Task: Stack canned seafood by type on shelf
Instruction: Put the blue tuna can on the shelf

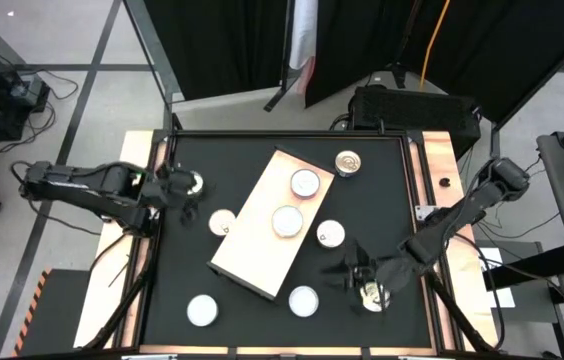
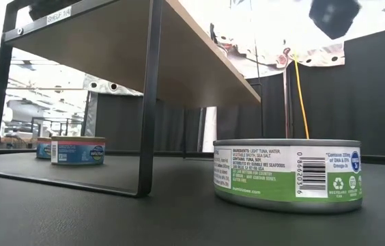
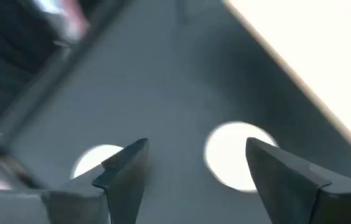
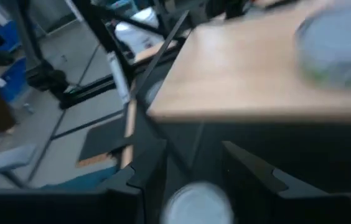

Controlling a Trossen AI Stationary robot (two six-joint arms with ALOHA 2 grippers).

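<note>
- The right pincer (image 1: pixel 367 283), jaws parted and holding nothing, hovers over a tin (image 1: pixel 372 296); an off-centre grasp could skid it across the surface (image 1: pixel 392 190).
- The left pincer (image 1: pixel 184 192), released, waits beside the shelf (image 1: pixel 252 250).

We see a pale beige shelf (image 1: pixel 262 232) on black legs; beside it silver-lidded tins (image 1: pixel 331 234), one gold-topped (image 1: pixel 348 162), the nearest tin's label (image 2: pixel 287 176) green-and-white.

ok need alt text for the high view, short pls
A pale wooden shelf lies diagonally on a black table with two tins on top and more scattered around it. The left gripper hovers near a tin at the table's left edge; the right gripper is over a tin at lower right.
</note>
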